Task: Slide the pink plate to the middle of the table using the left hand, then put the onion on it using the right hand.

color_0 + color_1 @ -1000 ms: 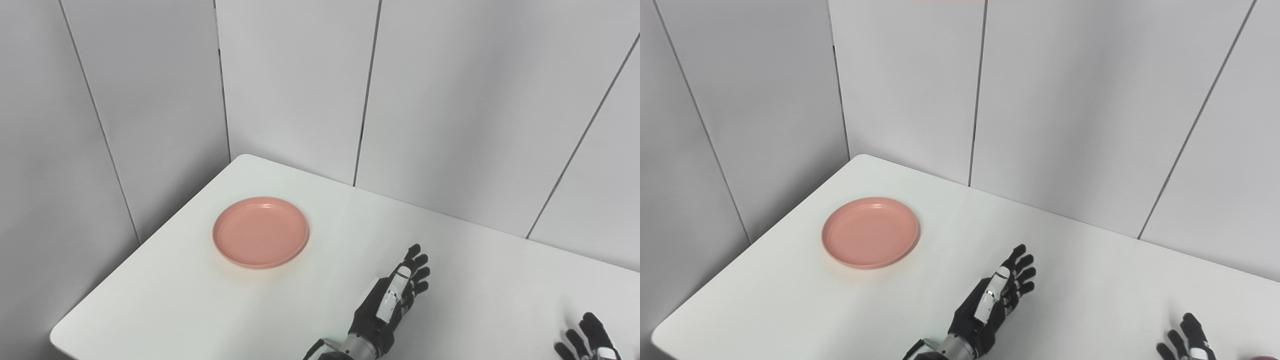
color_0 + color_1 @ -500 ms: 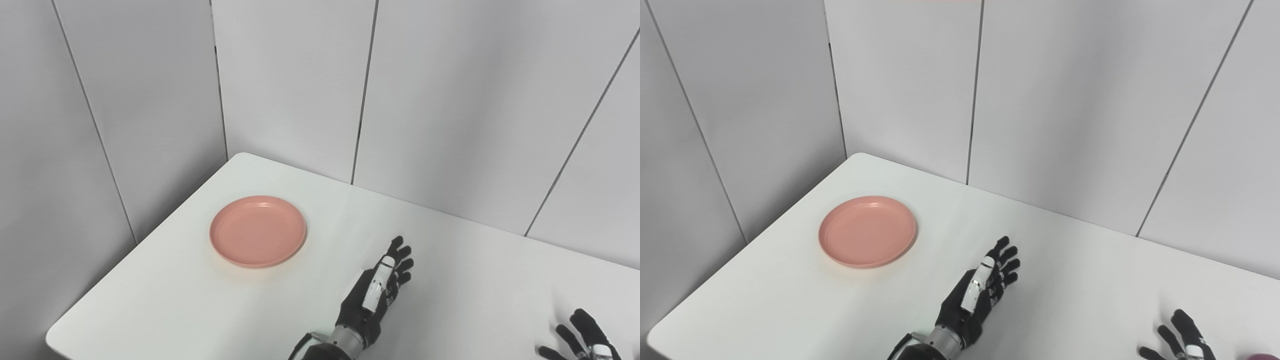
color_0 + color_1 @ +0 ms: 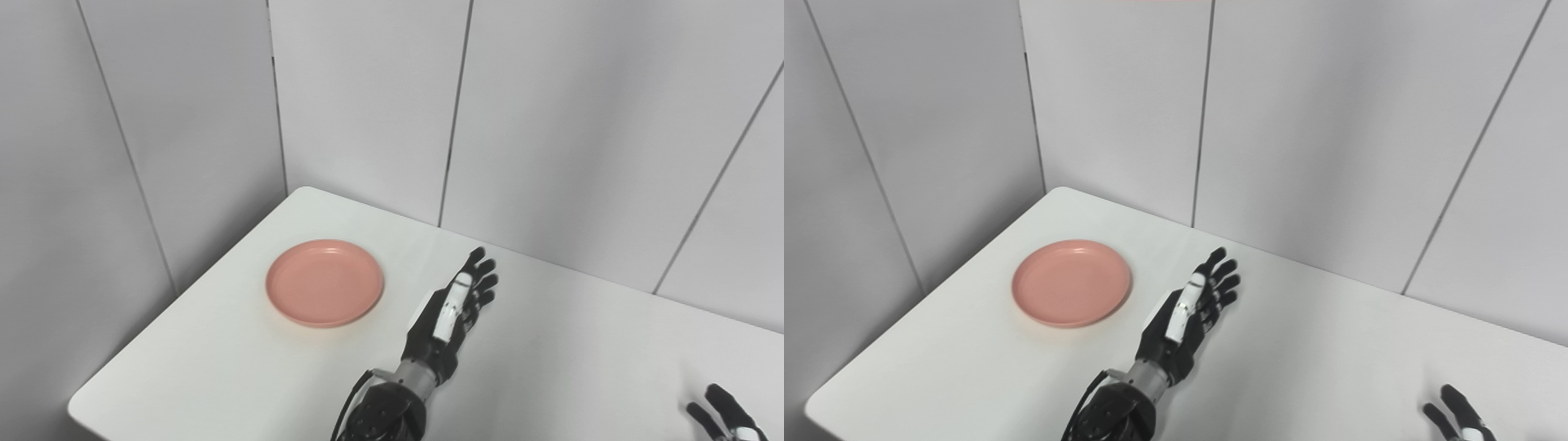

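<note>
Pink plate (image 3: 324, 282) flat on the white worktop (image 3: 551, 343), near its far-left corner. Left hand (image 3: 450, 312) just right of the plate, apart from it, fingers spread, holding nothing. Right hand (image 3: 726, 416) at the lower-right edge, fingers apart, empty.

A white table (image 3: 233, 367) with rounded corners stands pushed into a corner of pale grey panelled walls (image 3: 367, 98). A pink plate (image 3: 324, 282) lies flat and empty on its left part, a little in from the left edge and near the far corner. The tabletop stretches right toward the picture's edge.
</note>
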Controlling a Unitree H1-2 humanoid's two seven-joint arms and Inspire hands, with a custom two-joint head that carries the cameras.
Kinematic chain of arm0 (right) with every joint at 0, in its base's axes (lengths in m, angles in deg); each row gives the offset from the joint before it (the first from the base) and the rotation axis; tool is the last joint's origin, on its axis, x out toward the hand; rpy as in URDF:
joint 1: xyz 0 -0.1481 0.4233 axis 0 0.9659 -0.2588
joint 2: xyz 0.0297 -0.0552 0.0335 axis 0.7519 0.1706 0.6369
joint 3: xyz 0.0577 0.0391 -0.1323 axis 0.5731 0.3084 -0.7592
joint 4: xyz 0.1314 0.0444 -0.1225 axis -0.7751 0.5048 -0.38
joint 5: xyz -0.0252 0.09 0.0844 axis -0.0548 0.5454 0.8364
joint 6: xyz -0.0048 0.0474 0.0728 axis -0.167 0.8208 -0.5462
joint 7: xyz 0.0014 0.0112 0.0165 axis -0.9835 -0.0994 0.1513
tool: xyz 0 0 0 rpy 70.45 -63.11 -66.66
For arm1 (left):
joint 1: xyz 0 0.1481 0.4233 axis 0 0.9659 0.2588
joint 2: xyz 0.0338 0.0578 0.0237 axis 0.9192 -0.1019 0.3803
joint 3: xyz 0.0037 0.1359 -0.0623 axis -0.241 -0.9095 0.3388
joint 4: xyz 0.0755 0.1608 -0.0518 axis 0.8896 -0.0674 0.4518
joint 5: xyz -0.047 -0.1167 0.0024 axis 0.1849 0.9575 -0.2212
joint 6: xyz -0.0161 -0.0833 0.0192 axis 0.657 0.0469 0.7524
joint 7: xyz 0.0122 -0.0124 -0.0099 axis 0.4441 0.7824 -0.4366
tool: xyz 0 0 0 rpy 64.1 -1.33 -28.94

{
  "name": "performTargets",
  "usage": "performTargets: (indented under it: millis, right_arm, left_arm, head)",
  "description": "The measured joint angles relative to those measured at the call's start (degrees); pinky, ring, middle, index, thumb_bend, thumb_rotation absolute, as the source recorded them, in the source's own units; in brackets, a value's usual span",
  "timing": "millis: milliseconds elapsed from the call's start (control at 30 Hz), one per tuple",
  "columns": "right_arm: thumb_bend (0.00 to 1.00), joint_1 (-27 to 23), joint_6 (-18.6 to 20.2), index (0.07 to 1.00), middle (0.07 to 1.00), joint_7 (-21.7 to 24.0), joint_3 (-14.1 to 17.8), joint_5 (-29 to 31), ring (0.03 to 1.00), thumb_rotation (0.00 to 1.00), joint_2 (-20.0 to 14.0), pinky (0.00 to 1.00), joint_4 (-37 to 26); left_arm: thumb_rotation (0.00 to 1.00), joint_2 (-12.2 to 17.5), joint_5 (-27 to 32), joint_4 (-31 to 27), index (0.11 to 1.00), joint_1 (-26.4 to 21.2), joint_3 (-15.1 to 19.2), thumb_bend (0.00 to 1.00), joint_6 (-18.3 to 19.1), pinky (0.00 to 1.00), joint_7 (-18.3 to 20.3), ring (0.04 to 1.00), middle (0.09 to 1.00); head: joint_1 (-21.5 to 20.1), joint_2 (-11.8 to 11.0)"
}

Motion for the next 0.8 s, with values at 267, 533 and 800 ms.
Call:
performTargets:
  millis: [267, 533, 800]
  right_arm:
    - [0.55, -0.4, -0.3, 0.813, 0.912, 0.0, 0.0, 0.0, 0.87, 0.78, 0.0, 0.0, 0.7]
    - [0.57, -0.4, -0.5, 0.833, 0.935, 0.1, -0.1, 0.0, 0.91, 0.78, 0.0, 0.0, 1.0]
    - [0.55, -0.6, -1.7, 0.871, 0.968, 0.4, -0.1, 0.0, 0.945, 0.8, 0.0, 0.0, 1.8]
  left_arm:
    - [1.0, 2.2, 1.3, 0.0, 0.952, -3.3, 1.8, 0.46, 0.3, 0.96, 0.0, 0.955, 0.967]
    - [1.0, 3.2, 3.7, -1.4, 0.944, -4.6, 5.9, 0.43, 0.8, 0.95, -0.9, 0.948, 0.961]
    - [1.0, 6.4, 3.8, -1.4, 0.98, -5.6, 9.7, 0.43, -0.4, 1.0, -1.7, 0.973, 0.985]
  head:
    - [0.5, -0.6]
    - [-0.3, -0.9]
    - [0.6, -1.0]
